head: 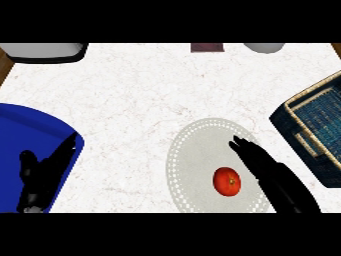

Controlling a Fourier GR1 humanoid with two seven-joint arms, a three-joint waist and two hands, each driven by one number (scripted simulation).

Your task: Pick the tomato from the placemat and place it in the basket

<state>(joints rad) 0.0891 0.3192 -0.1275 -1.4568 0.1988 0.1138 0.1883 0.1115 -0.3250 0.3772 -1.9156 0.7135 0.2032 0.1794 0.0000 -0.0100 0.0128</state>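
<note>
Round glossy tomato (227, 181) on lacy oval placemat (213, 165), lower centre. Right hand (258, 160) alongside, fingers straight. Woven basket (328, 125) right. Left hand (44, 172) relaxed, lower left.

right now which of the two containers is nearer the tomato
The woven basket at the right; the blue tray lies farther from the tomato, across the placemat.

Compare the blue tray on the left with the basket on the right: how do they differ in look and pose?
The blue tray is smooth, solid blue with rounded corners; the basket is woven, dark blue with a tan rim. The left hand lies over the tray, while the basket has no hand over it. Both hold nothing visible and sit on the white counter.
</note>
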